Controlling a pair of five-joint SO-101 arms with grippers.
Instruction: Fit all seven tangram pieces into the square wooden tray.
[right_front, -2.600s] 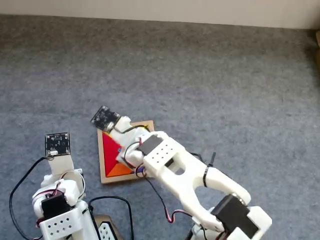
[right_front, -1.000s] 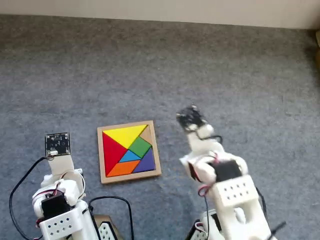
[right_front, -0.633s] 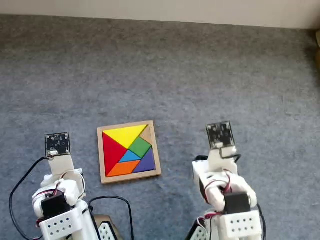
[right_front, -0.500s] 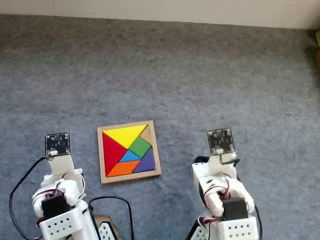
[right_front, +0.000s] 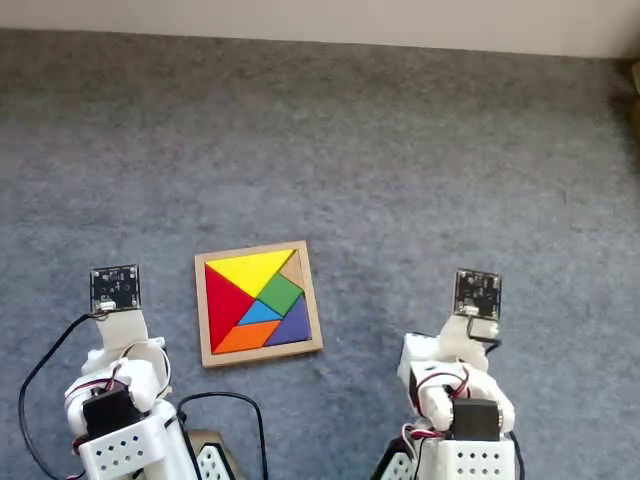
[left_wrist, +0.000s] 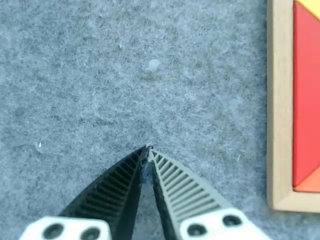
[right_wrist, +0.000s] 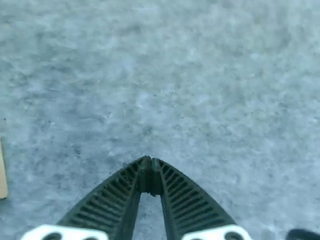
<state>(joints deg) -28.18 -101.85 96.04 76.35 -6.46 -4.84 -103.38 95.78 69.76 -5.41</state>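
The square wooden tray (right_front: 203, 311) lies on the grey carpet between the two arms, holding the coloured tangram pieces: yellow (right_front: 248, 270), red (right_front: 222, 298), green (right_front: 280, 292), blue (right_front: 260, 312), purple (right_front: 294, 322), orange (right_front: 242, 338) and a tan one (right_front: 293, 265). The left arm (right_front: 115, 300) rests folded to the tray's left; its gripper (left_wrist: 148, 149) is shut, fingertips touching above bare carpet, with the tray's edge (left_wrist: 278, 105) and a red piece (left_wrist: 306, 95) beside it. The right arm (right_front: 476, 300) rests folded to the tray's right; its gripper (right_wrist: 150, 160) is shut over carpet, holding nothing.
Grey carpet (right_front: 400, 150) stretches across the far side and to the right of the tray. A pale strip (right_front: 320, 20) borders the carpet at the far edge. Cables trail from the arm bases at the near edge.
The right arm, which was stretched over the tray, has pulled back to the right and folded at its base. The tray with its pieces is uncovered. The left arm has kept still.
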